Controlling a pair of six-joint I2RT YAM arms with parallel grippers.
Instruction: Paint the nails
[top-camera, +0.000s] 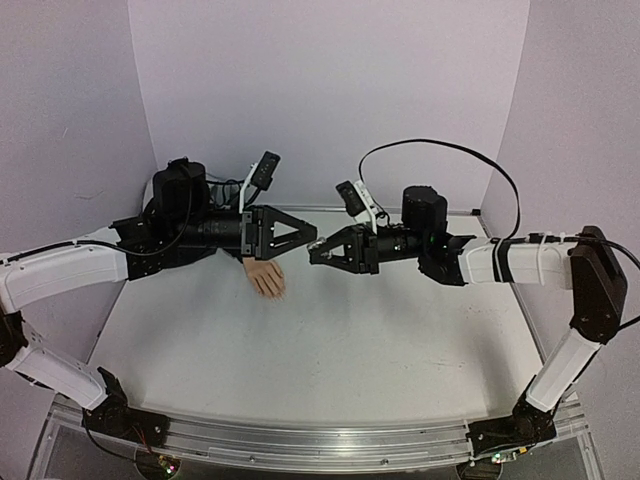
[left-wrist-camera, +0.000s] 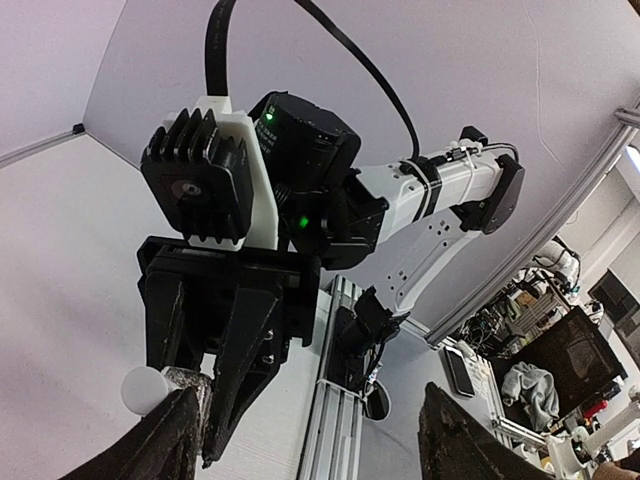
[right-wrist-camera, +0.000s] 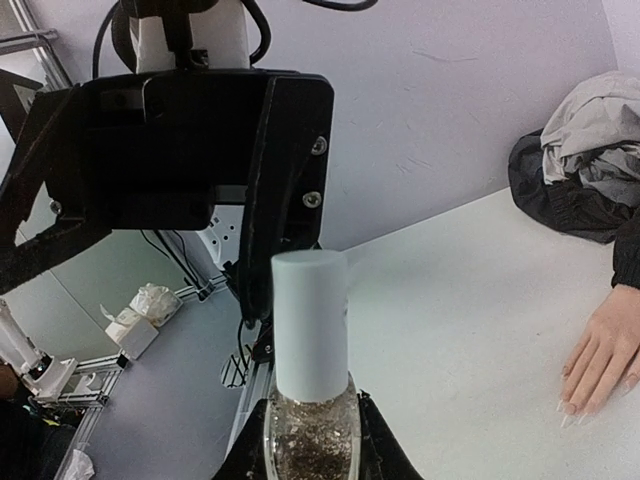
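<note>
Two arms (top-camera: 60, 272) outstretched, fingers (top-camera: 292, 230) face-to-face

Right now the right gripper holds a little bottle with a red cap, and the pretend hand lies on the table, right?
No: the cap is white, not red, as the right wrist view shows. The right gripper does hold the little bottle, and the pretend hand lies on the table.

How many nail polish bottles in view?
1: the polish bottle, white cap up, gripped in the right gripper in mid-air beside the open left gripper. More could hide behind the jacket.
</note>
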